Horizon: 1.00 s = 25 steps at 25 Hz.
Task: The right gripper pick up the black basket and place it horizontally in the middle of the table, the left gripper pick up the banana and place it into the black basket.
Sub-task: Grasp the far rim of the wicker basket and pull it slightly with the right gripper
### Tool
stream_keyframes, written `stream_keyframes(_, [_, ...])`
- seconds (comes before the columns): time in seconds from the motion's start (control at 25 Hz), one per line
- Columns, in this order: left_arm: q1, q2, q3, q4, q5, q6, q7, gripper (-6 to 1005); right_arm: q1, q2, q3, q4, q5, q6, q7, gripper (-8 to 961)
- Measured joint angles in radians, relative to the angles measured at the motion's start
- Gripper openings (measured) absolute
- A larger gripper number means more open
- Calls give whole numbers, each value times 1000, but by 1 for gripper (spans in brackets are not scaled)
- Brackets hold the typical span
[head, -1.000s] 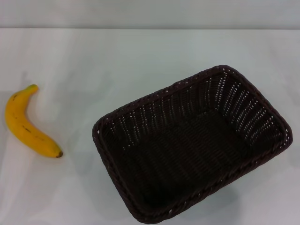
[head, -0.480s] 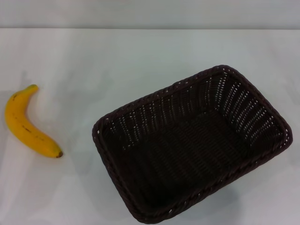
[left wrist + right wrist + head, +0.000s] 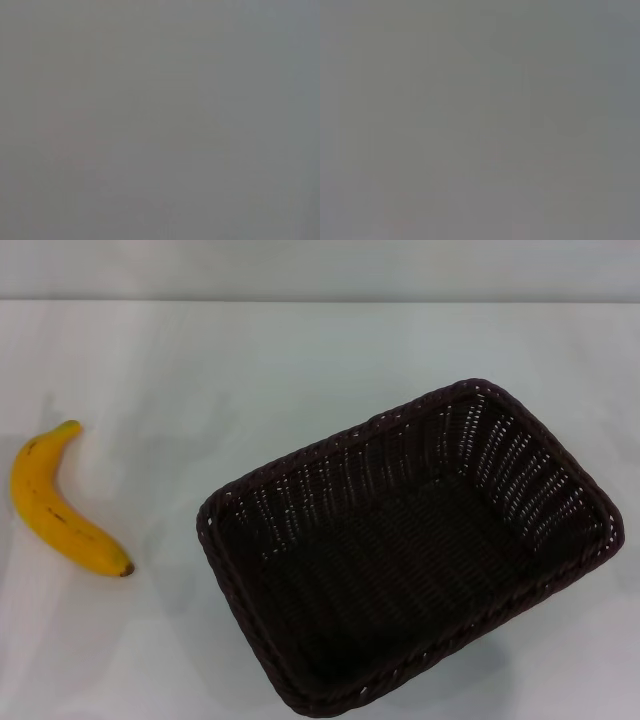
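Nothing has moved: we see the black basket (image 3: 410,550) skewed on the table (image 3: 250,360), the banana (image 3: 60,505) well apart; we cannot tell either gripper's jaw state.

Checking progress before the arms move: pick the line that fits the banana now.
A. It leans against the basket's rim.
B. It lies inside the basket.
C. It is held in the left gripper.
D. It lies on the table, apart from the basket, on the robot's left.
D: the banana lies on the bare table, well clear of the basket, which is empty, and no gripper is in view.
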Motion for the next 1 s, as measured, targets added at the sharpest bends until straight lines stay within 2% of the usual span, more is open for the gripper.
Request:
stream_keyframes(0.16, [10, 3, 0, 4, 0, 1, 1, 863, -3, 0, -15, -13, -2, 10, 48, 870])
stream_keyframes(0.36, [25, 7, -2, 10, -53, -2, -1, 862, -21, -2, -63, -97, -4, 11, 188, 870])
stream_keyframes(0.64, [77, 10, 0, 76, -64, 3, -33, 861, -49, -23, -89, -245, -59, -13, 469, 870])
stream_keyframes(0.76, [97, 12, -1, 105, -66, 6, -51, 861, -50, -42, -90, -322, -152, -22, 603, 870])
stream_keyframes(1.0, [123, 13, -1, 146, -66, 7, -54, 858, -37, -106, -94, -511, -392, -9, 935, 868])
